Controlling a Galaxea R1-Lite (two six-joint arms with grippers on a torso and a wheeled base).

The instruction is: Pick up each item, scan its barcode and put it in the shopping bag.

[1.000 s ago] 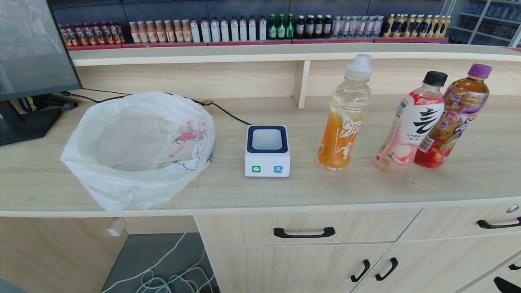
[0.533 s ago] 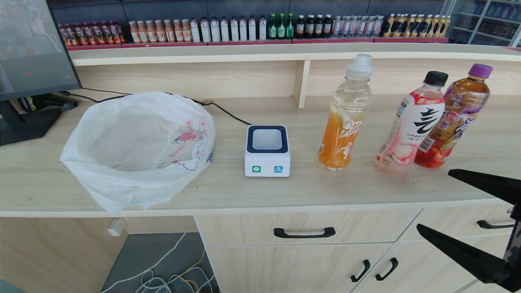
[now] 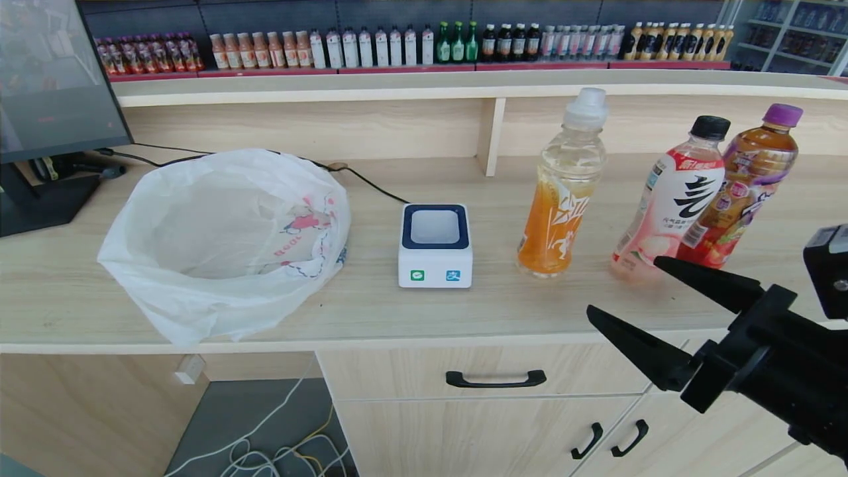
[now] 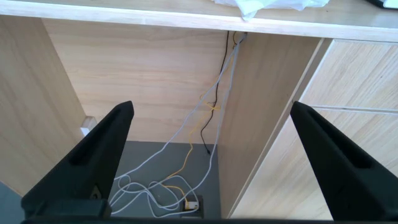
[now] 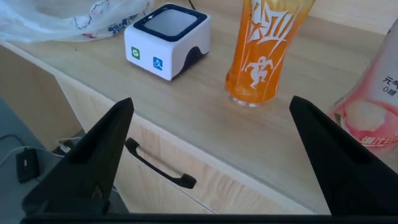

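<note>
Clearly the orange bottle (image 3: 560,199) is the item the coming grasp turns on. It stands upright on the counter (image 3: 464,311), long axis vertical and white cap up, with its printed label turned toward the right gripper (image 3: 623,285). We cannot make out a barcode on it.

From that gripper, the bottle lies straight ahead and higher up, at a clear distance, and in the right wrist view its base (image 5: 264,50) sits within the span between the two fingers. The fingers are spread wide with nothing between them, and their gap runs roughly level, across the bottle's upright axis, so we judge a sideways grasp on the body is what the approach calls for.

The pink bottle (image 3: 666,205) stands just off the gripper's outer finger, nearer than the orange one, with the purple-capped bottle (image 3: 742,192) touching it behind; both are upright. The scanner (image 3: 435,245) lies beyond the orange bottle, away from the gripper, window facing up, and the shopping bag (image 3: 225,238) farther that way, mouth open.

Our left gripper (image 4: 211,106), also spread apart and holding nothing, hangs in front of the counter at about the height of its top, well away from the bottles, so the right arm is much the nearer.
</note>
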